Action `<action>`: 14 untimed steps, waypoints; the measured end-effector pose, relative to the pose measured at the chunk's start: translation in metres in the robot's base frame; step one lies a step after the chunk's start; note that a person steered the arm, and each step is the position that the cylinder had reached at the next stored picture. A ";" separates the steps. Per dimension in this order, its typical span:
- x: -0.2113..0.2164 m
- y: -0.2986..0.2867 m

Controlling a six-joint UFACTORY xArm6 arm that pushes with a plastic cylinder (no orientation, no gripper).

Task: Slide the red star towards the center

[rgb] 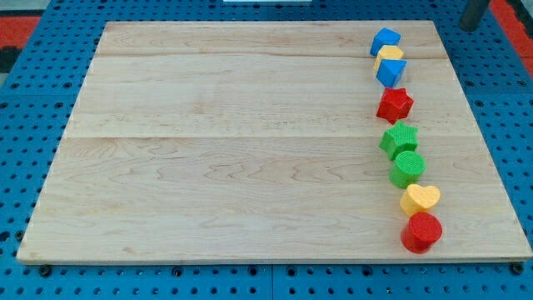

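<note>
The red star [395, 104] lies near the right side of the wooden board [208, 142], in a column of blocks. Above it are a blue block [385, 39], a yellow block [389, 54] and a second blue block [391, 72], touching one another. Below it are a green star [400, 138], a green cylinder [408, 168], a yellow heart [420, 199] and a red cylinder [422, 232]. A dark rod [473, 14] shows at the view's top right corner, off the board; its tip [472, 28] is up and to the right of the red star, apart from all blocks.
The board rests on a blue perforated table [25, 125]. Red patches show at the view's top corners [25, 25].
</note>
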State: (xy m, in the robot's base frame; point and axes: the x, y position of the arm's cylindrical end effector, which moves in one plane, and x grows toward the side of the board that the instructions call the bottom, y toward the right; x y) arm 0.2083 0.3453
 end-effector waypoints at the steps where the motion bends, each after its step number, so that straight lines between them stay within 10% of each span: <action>1: 0.000 0.000; 8: 0.012 0.000; 10: 0.150 -0.009; 11: 0.211 -0.048; 14: 0.171 -0.177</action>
State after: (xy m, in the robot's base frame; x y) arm 0.3791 0.1685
